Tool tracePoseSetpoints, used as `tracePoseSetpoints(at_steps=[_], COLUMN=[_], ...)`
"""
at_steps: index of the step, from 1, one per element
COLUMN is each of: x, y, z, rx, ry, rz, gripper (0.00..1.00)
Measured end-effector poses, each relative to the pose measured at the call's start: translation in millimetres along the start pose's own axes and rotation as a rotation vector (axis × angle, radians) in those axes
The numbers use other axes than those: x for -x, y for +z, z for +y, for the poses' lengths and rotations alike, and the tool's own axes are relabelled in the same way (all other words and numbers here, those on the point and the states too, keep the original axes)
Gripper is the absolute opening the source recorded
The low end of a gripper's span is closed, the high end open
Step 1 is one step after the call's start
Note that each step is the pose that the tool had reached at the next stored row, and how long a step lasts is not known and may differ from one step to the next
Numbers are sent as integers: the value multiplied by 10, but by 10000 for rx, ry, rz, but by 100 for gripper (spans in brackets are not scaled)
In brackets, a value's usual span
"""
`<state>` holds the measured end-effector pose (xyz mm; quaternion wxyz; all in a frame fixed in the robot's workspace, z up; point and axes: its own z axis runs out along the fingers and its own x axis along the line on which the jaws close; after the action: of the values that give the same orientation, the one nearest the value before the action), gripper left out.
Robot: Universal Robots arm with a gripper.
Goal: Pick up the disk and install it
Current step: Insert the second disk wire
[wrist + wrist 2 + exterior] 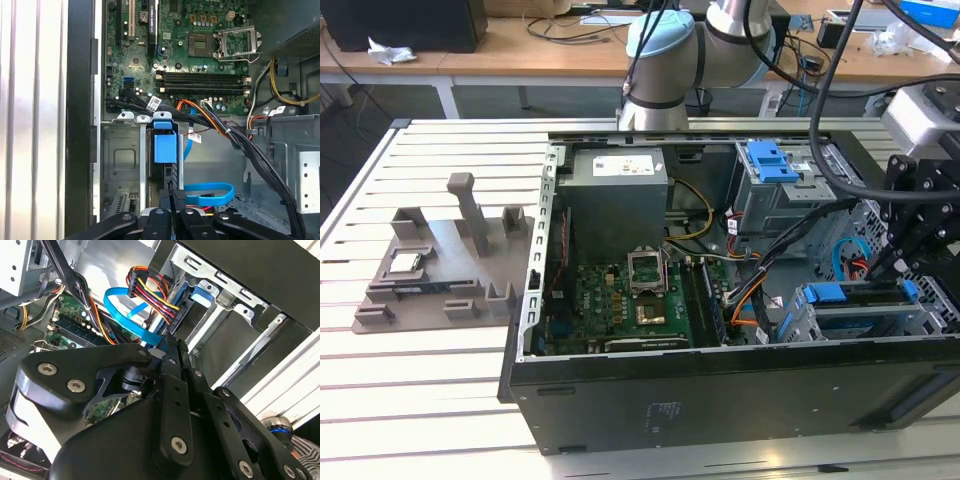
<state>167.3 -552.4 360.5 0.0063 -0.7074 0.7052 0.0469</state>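
Installation looks far along, as a judgement: the disk (855, 308) already sits on edge in the drive cage (800, 320) at about 4 o'clock in the open computer case (720, 390) in the exterior view, with the tool (900, 262) directly above it. In the first wrist view the tool's (173, 192) fingers are drawn narrow onto the disk's (165, 147) near end, though whether it is fully seated I cannot tell. Mostly its blue plastic bracket shows, a thin strip between grey metal rails, its label face hidden.
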Motion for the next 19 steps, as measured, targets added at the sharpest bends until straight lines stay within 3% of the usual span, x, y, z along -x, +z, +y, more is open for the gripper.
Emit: tracePoseSetpoints(at_steps=[19], x=[-26], y=[46], z=[51], rx=[-17], ry=[-22], rz=[2], gripper=[16])
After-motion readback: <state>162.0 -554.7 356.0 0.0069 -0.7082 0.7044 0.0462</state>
